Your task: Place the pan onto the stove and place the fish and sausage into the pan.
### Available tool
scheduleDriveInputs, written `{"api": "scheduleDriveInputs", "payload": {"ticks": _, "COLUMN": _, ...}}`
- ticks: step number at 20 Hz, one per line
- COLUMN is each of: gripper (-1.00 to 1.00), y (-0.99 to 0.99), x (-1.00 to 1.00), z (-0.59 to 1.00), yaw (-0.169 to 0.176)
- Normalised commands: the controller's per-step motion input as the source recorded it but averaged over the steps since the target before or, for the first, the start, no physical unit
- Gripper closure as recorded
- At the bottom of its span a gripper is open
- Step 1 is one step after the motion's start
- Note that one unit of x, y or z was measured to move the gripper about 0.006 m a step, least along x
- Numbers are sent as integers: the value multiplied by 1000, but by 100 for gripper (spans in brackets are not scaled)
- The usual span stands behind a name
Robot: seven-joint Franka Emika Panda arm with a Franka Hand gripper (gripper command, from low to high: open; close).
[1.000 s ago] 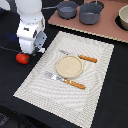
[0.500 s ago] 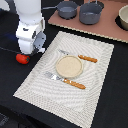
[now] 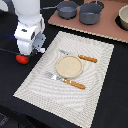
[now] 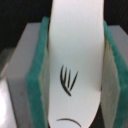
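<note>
In the wrist view the white fish [image 4: 75, 60], with dark gill marks drawn on it, is clamped between the gripper's [image 4: 75, 85] green pads [image 4: 36, 85]. In the exterior view the gripper [image 3: 31, 49] hangs at the placemat's left edge, just above the red-orange sausage [image 3: 21, 59] on the dark table. The fish is not distinguishable there. The dark blue-grey pan [image 3: 67, 8] with its thin handle stands on the pinkish-brown stove [image 3: 102, 29] at the back.
A larger grey pot [image 3: 91, 13] stands on the stove beside the pan, and a pale bowl [image 3: 123, 16] at its right end. The striped placemat [image 3: 40, 82] carries a beige plate [image 3: 68, 66] and two pieces of orange-handled cutlery [image 3: 75, 84].
</note>
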Motion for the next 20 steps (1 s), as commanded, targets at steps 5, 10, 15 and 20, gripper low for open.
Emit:
{"api": "scheduleDriveInputs", "payload": {"ticks": 5, "gripper": 100, "y": 705, "x": 374, "z": 1000, "yaw": 0}}
{"api": "scheduleDriveInputs", "payload": {"ticks": 10, "gripper": 100, "y": 928, "x": 450, "z": 1000, "yaw": 0}}
{"api": "scheduleDriveInputs", "payload": {"ticks": 15, "gripper": 100, "y": 989, "x": 530, "z": 971, "yaw": 0}}
{"api": "scheduleDriveInputs", "payload": {"ticks": 20, "gripper": 100, "y": 962, "x": 560, "z": 591, "yaw": 0}}
